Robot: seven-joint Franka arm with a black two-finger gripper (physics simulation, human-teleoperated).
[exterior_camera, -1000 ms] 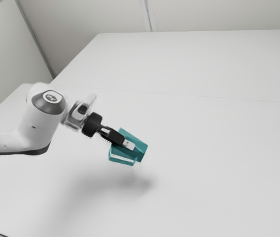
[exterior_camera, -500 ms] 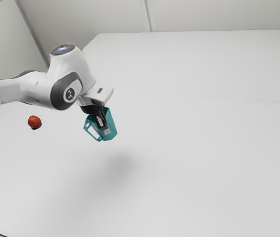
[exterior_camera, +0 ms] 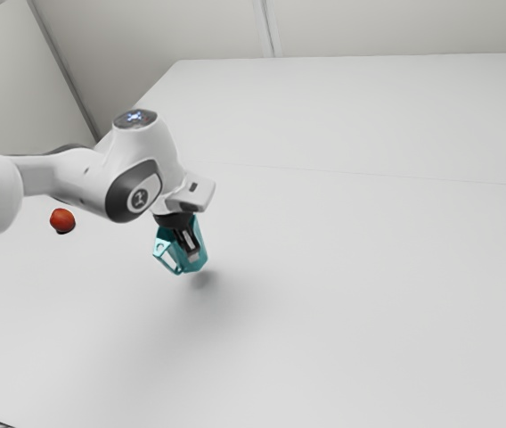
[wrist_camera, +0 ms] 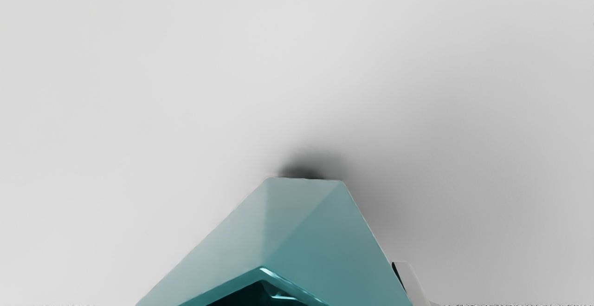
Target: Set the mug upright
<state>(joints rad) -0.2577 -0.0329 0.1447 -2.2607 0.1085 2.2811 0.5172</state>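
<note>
The white table [exterior_camera: 369,303] lies beneath a glossy, faceted teal mug [wrist_camera: 306,236]

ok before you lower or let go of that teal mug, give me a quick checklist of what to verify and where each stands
1. Gripper shut on the teal mug: ok.
2. Mug's opening on the hand's side, base toward the white table: ok.
3. Base resting on the table: not ok; judging by its shadow, it seems just above.
4. Base level with the table: cannot tell.
5. Round red object well away from the mug: ok.
</note>
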